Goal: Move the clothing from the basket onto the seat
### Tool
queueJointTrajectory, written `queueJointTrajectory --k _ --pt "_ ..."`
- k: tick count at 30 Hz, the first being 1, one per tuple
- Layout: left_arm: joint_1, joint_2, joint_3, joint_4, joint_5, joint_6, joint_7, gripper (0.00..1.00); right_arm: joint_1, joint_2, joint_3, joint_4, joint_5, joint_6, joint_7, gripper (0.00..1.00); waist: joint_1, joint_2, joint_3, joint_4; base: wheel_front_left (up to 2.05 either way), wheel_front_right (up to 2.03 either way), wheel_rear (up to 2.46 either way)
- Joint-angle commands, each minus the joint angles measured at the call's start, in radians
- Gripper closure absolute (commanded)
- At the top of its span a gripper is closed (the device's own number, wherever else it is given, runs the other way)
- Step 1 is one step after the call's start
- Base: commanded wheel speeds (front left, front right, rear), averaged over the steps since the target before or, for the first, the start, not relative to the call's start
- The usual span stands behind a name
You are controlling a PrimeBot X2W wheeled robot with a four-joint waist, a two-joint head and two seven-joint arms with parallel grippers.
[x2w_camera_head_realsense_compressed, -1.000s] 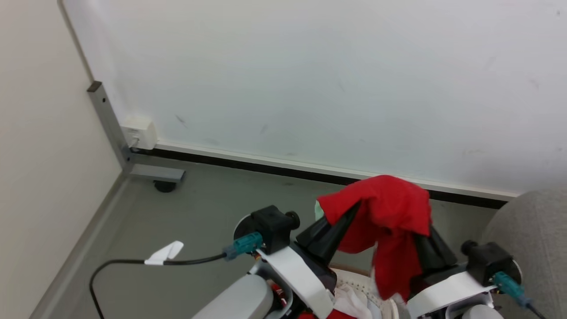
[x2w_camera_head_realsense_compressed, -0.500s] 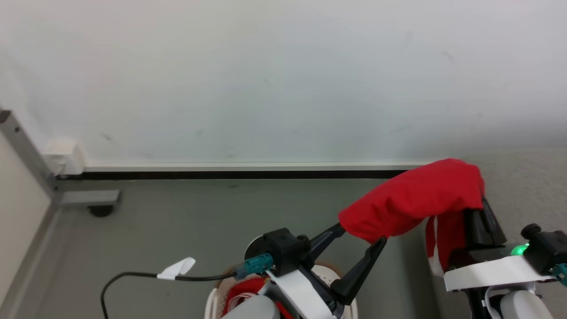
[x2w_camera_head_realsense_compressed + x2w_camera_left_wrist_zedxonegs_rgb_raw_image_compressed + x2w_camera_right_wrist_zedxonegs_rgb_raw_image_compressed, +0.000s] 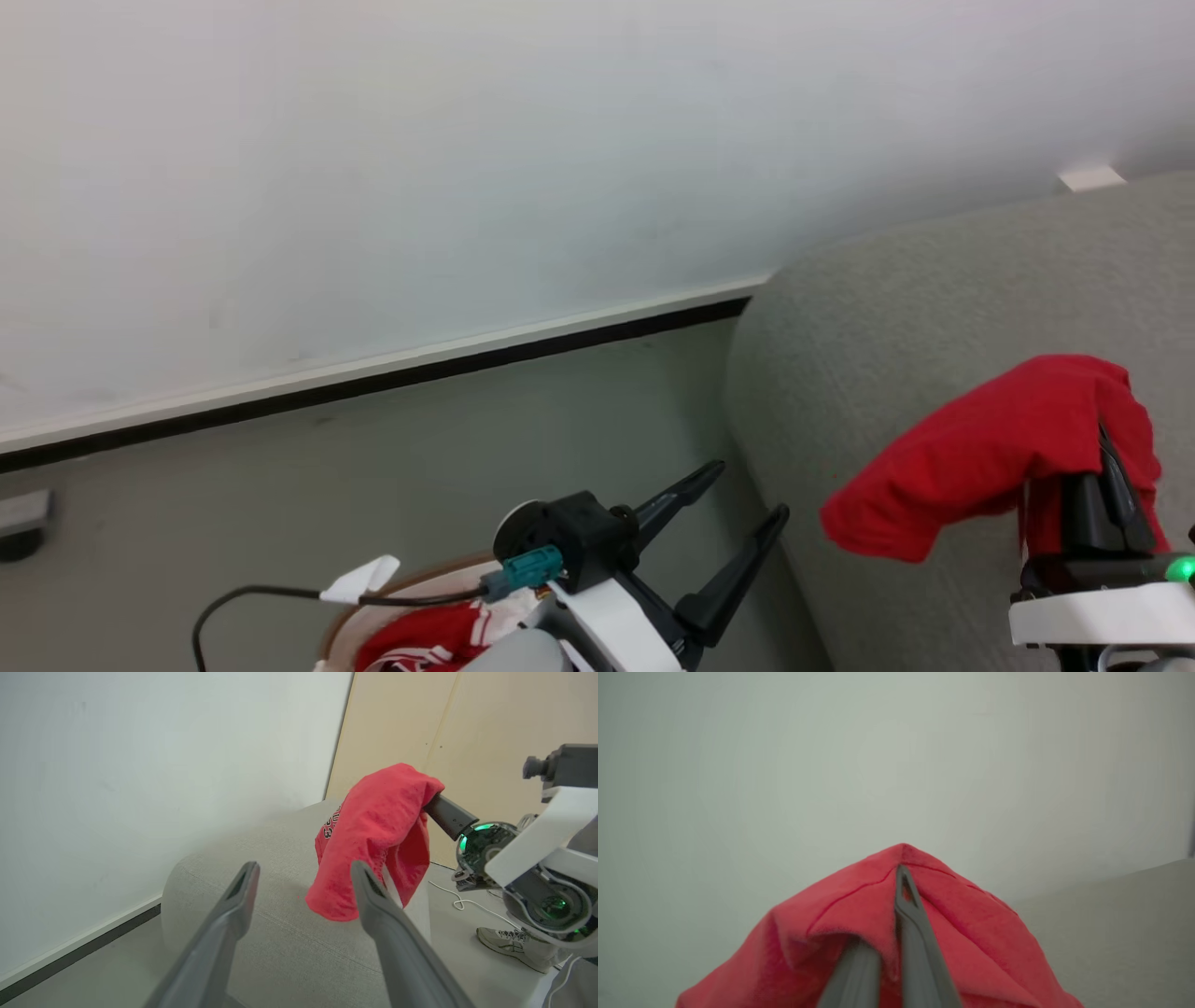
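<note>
Holding jersey point(image 3: 980, 448) above seat point(image 3: 934, 299) | right hand point(image 3: 1094, 495) clamped on it, left hand point(image 3: 752, 487) spread, empty | risk: draped fabric may cling to hand on release, slip off seat edge.

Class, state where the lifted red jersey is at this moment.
The red jersey hangs from the right gripper at the head view's lower right, over the grey seat, right of the open left gripper.

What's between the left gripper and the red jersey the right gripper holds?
Nothing solid: the head view shows open air between the left gripper and the bright red soft jersey, with the large light grey fabric seat behind.
</note>
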Motion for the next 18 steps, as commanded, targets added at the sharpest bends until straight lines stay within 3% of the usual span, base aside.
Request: queueJointTrajectory --k 1,9,18 --pt "0.002 0.008 0.005 -0.002 0.015 0.001 -0.003 0.00 0.014 -0.005 -0.003 -0.008 -0.011 -0.002 0.001 1.00 0.0000 -0.0001 0.019 -0.049 0.00 0.00 0.00" --pt "0.007 0.015 0.038 -0.013 0.078 0.003 -0.004 0.00 0.063 -0.011 -0.008 -0.038 -0.015 -0.002 0.003 1.00 0.0000 -0.0001 0.044 -0.123 0.00 0.00 0.00" --pt "0.006 0.010 0.047 -0.004 0.109 -0.007 -0.004 0.00 0.049 -0.012 -0.013 -0.058 -0.022 -0.002 0.016 1.00 0.0000 -0.0001 0.069 -0.126 0.00 0.00 0.00"
